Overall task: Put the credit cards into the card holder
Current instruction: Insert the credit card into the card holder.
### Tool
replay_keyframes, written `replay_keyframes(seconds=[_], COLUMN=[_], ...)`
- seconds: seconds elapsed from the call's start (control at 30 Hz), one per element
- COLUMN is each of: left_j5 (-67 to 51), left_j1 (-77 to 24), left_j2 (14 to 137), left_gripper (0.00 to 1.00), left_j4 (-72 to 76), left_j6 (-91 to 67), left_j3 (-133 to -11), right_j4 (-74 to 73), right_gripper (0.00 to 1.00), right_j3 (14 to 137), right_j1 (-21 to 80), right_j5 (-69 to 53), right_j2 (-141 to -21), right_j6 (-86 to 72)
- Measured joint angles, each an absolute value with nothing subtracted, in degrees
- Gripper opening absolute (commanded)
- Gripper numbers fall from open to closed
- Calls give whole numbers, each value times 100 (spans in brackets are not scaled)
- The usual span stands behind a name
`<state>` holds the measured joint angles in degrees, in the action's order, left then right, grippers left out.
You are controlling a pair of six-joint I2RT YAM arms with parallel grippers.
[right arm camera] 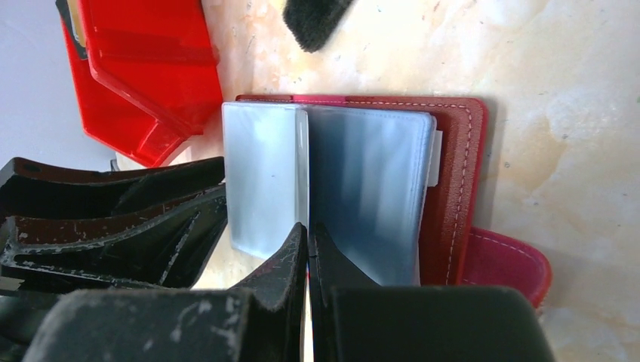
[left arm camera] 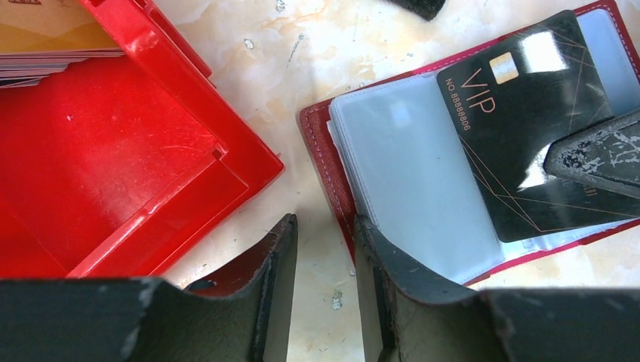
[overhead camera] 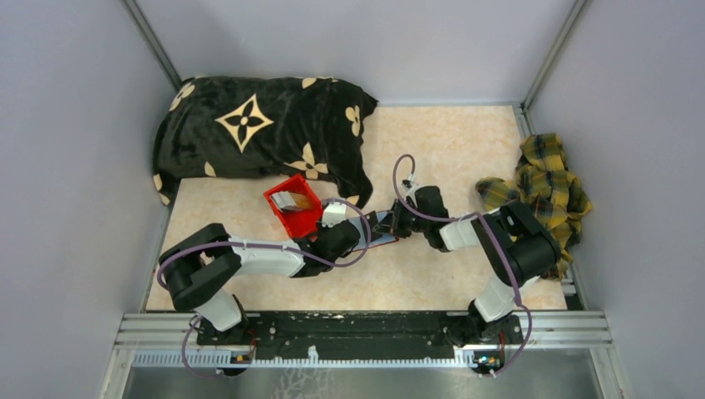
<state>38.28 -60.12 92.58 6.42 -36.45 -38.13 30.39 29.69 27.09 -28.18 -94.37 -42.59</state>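
Card holder (left arm camera: 321, 154) dark-red, clear sleeves (left arm camera: 407, 166), open; R tool (right arm camera: 308, 237) clamped on black VIP card (left arm camera: 521, 128); L tool (left arm camera: 324, 234) apart.

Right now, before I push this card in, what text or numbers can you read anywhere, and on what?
"VIP": gold letters on the black card lying across the card holder's clear sleeves.
"NO 8888806": small gold print along that card's edge, beside "VIP"; the digits are tiny, so this is my best reading.
Stacked cards in the red bin: no print legible.
Top and right wrist views: no readable text.
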Motion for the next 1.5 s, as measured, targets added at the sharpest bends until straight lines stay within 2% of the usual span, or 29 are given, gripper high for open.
replay_keyframes(seconds=[1.5], left_j5=[3813], left_j1=[-6029], left_j2=[9223], left_gripper=[38], left_j4=[862], left_j6=[-3664], left_j3=[-3673], right_j4=[3450], right_gripper=[0], right_j3=[2775], right_j1=[2998], right_j5=[-2375], right_j2=[-9542], right_j6=[-4871])
